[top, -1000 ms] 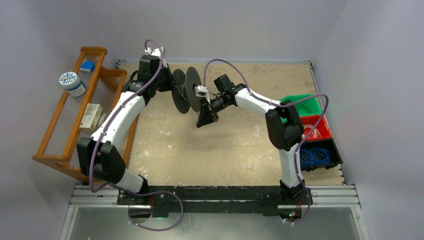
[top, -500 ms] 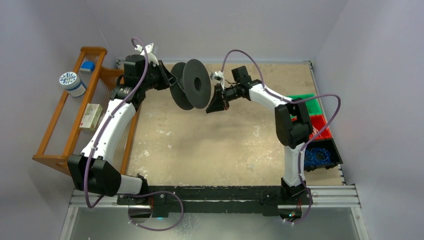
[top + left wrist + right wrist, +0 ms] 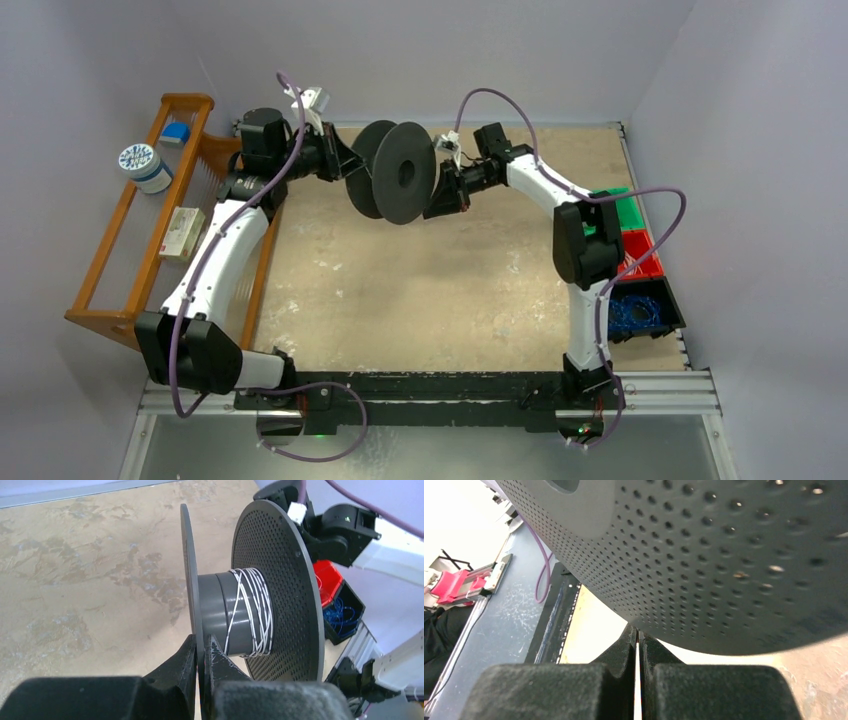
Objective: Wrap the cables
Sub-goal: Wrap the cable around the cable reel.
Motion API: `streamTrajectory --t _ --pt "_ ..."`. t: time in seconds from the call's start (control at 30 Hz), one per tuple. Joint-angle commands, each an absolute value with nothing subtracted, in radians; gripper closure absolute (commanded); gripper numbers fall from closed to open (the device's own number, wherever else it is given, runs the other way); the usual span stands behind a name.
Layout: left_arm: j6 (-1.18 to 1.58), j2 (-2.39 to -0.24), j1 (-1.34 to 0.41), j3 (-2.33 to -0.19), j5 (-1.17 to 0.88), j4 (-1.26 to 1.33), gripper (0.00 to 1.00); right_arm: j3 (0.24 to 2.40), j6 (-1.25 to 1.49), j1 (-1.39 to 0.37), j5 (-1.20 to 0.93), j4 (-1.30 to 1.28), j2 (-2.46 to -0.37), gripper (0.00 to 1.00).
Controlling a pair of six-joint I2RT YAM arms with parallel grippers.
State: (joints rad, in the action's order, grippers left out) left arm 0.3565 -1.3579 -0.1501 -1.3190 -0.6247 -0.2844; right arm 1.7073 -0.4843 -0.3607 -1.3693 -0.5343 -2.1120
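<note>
In the last second you have lifted the spool (image 3: 400, 185) a little higher, still near the far edge, and turned it so that one perforated flange faces the overhead camera more squarely. Your right claw (image 3: 638, 640) has swung from about 5 o'clock of the spool to its 3 o'clock side, close against that flange. It is fully closed. A thin pale line runs between its fingers, but you cannot tell whether that is wire or only light.

Your left claw (image 3: 202, 647), at the spool's 9 o'clock, is clamped on the rim of the other flange and carries the whole spool off the table.

The cables (image 3: 250, 610) lie as a few crossed whitish turns around the grey hub, leaving most of it bare. That sweep reads as one more pass of winding, with plenty left to do.

The table (image 3: 420, 290) is a worn, blotchy tan board. A wooden rack (image 3: 120, 250) stands at its 9 o'clock, and bins (image 3: 645, 255) sit at 3 o'clock, one holding a blue wire tangle (image 3: 635, 312). Plain pale walls (image 3: 450, 60) close in the far side and both flanks.
</note>
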Motion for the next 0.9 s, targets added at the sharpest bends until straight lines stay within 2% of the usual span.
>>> streamTrajectory --t 0.0,0.23,0.37,0.53,0.7,0.87 --pt "0.259 -1.297 -0.135 -1.395 -0.884 -0.214 1.0 1.724 -0.485 -0.294 -1.238 -0.631 -2.098 1.0" --pt "0.176 -1.296 -0.135 -1.402 -1.005 -0.236 1.0 1.927 -0.773 -0.245 -1.244 -1.043 -2.203 0.98" --pt "-0.052 -1.307 -0.135 -1.437 -1.039 -0.372 1.0 1.946 -0.789 -0.244 -1.196 -1.056 -2.194 1.0" --pt "-0.306 -1.327 -0.137 -1.488 -1.008 -0.559 1.0 1.943 -0.774 -0.245 -1.073 -1.026 -2.145 0.97" --pt "-0.364 -1.303 -0.137 -1.475 -0.974 -0.571 1.0 1.878 -0.707 -0.245 -1.033 -0.929 -2.094 0.97" --pt "-0.397 -1.279 -0.137 -1.465 -0.97 -0.573 1.0 1.882 -0.772 -0.241 -1.082 -1.019 -2.145 0.98"
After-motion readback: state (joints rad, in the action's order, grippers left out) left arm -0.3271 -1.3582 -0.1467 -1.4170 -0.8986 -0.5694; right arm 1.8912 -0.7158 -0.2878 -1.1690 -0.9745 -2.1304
